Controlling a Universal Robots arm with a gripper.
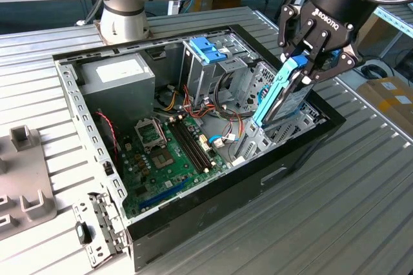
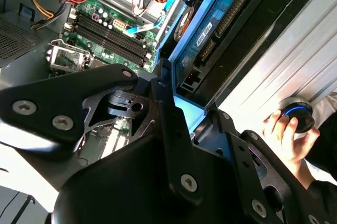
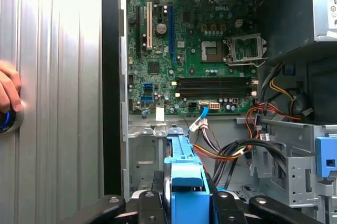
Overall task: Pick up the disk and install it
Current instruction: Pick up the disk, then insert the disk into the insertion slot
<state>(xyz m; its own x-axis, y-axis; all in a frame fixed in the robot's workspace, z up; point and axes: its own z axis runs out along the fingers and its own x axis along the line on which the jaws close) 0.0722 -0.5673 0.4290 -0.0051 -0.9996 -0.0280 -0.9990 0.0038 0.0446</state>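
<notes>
My gripper (image 1: 308,68) is shut on the disk (image 1: 284,97), a flat drive in a blue carrier frame. It holds the disk on edge and tilted, over the metal drive bay (image 1: 277,133) at the open computer case's side on the exterior view's right. The disk's lower end is down among the bay's metal rails. In the second wrist view the disk's circuit-board face (image 2: 221,19) runs away from the black fingers (image 2: 163,103). In the first wrist view the blue carrier edge (image 3: 185,171) sits between the two fingers (image 3: 152,203).
Inside the case (image 1: 84,126) lie the green motherboard (image 1: 171,152), a grey power-supply box (image 1: 119,78), a metal cage with a blue handle (image 1: 208,49) and loose coloured cables (image 1: 213,110). A person's hand (image 2: 287,134) rests on a round knob beside the case. Grey fixtures (image 1: 26,139) stand at the exterior view's left.
</notes>
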